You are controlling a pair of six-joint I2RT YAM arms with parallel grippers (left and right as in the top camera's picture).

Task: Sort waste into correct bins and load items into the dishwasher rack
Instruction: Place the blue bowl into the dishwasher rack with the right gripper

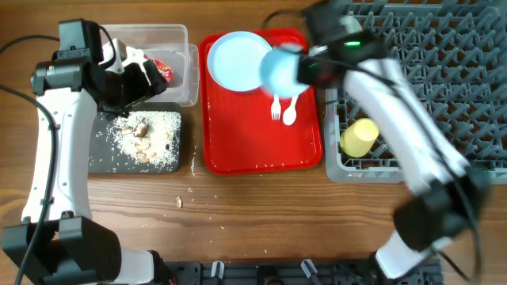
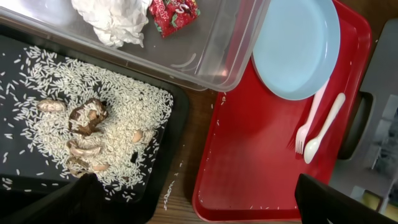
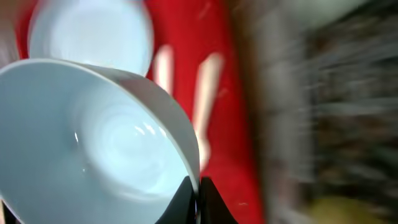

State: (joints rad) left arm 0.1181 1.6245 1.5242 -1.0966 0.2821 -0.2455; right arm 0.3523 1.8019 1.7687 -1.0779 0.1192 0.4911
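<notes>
Crumbs (image 1: 181, 202) come first, loose on the worktop (image 1: 253, 198) at the near edge. Next back is the black tray (image 1: 103, 154), matte, strewn w/ white rice grains and brown lumpy food scraps (image 2: 87, 118). Over on the right, a yellow cup (image 1: 359, 136) sits in the near-left corner of the grey lattice rack (image 1: 444, 47), pegs upright.

Mid-field is the action. Right fingers (image 3: 211, 208) pinch the rim of a pale blue bowl (image 3: 93, 143), glossy and smooth, hollow facing the wrist cam; that view is badly blurred. The bowl hangs over the red tray (image 1: 253, 150) near its right edge, and the rack lies just to the right of it. So the carry looks rightward, and the right arm is obv. the nearer one.

White plastic fork (image 1: 276, 111) and spoon (image 1: 290, 115) lie side by side on the tray, long axes near-to-far. Left fingers (image 2: 84, 202) are spread wide w/ nothing between them, above the black tray.

Farther back is the round plate (image 1: 236, 59). Then the clear tub (image 1: 178, 36) w/ crumpled tissue (image 2: 112, 18) and shiny red wrapper (image 2: 174, 11).
</notes>
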